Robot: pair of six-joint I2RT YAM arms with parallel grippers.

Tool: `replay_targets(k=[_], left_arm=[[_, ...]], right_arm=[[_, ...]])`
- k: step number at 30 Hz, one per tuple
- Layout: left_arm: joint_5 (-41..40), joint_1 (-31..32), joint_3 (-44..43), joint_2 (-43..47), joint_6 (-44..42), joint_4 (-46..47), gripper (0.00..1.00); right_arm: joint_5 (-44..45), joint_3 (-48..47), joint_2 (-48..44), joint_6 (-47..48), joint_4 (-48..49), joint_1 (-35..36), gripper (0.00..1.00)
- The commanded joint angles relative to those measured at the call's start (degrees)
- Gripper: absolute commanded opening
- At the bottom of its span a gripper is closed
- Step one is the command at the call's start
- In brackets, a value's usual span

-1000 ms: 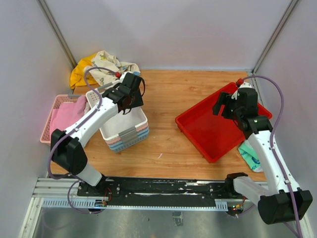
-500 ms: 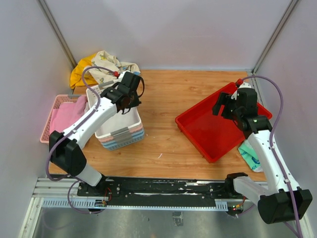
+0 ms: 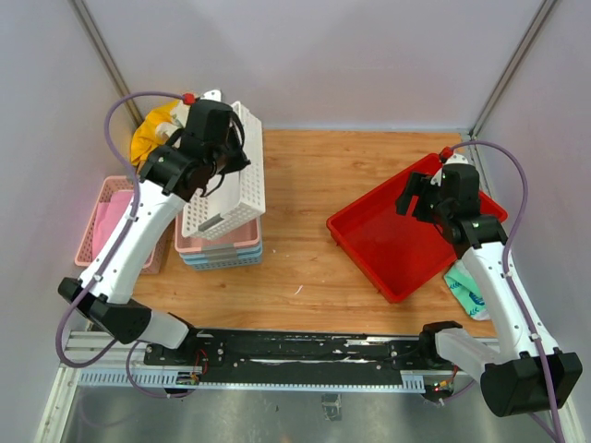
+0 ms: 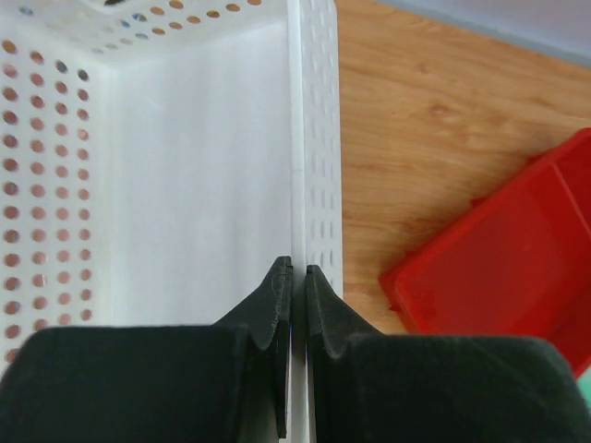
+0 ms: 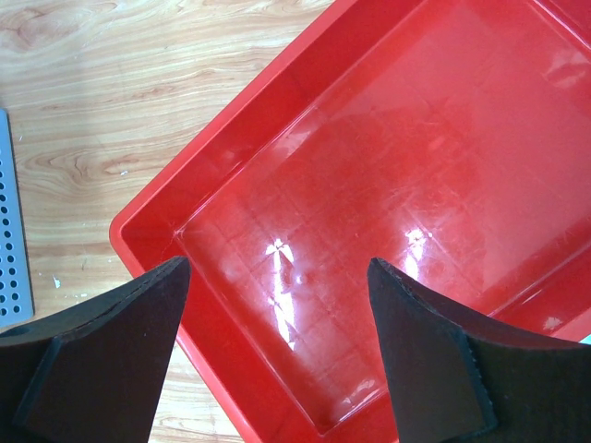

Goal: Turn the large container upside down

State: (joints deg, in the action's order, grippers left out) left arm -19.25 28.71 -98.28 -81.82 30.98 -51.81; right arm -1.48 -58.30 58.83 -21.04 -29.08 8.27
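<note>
Left end effector (image 4: 298,272) clenched on white basket (image 3: 231,175) wall, we see it tilted over stack (image 3: 217,249) | right end effector (image 5: 277,268) spread, above bin (image 3: 397,235) | bin upright (opening up) on desk (image 3: 314,185), right side

The left arm (image 3: 138,231) is raised and stretched forward, the left gripper (image 4: 298,270) pinched tight on the wall of a white basket (image 4: 185,185), while the right arm (image 3: 494,277) reaches forward, the right gripper (image 5: 277,360) pointing downward with fingers (image 5: 102,351) spread wide.
</note>
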Motion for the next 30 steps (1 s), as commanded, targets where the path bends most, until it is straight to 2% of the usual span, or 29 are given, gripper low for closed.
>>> replay_targets(k=[1,4,9,11,17,21,26,30], left_arm=[[4.40,0.50,-9.24,0.33,-3.32,-0.21,0.00],[7.63,0.73,-19.42,-2.45,-4.09,-0.03,0.00],[15.24,0.91,-37.98,-12.02,-2.95,0.42,0.00],[20.71,0.91,-40.57,-14.76,-0.93,4.27,0.00],[34.20,0.84,-32.76,-18.85,5.67,23.14,0.00],[42.34,0.10,-34.44,-25.84,10.31,32.05,0.00],[55.39,-4.12,-28.15,-32.80,25.27,50.13,0.00],[58.05,-5.60,-22.38,-35.82,32.87,60.15,0.00]], right_arm=[[0.07,0.94,-0.70,-0.36,-0.76,0.57,0.79],[0.32,1.07,-1.03,-0.35,-0.80,0.54,0.79],[0.62,1.22,-2.02,-0.47,-1.17,0.58,0.79],[1.21,1.50,-2.73,-0.24,-1.54,0.55,0.79],[2.26,2.00,-4.64,0.07,-3.09,0.56,0.80],[2.39,2.52,-6.08,0.18,-3.88,0.56,0.79],[2.91,2.77,-7.33,0.47,-5.39,0.56,0.80],[2.97,3.15,-7.67,0.74,-5.80,0.59,0.80]])
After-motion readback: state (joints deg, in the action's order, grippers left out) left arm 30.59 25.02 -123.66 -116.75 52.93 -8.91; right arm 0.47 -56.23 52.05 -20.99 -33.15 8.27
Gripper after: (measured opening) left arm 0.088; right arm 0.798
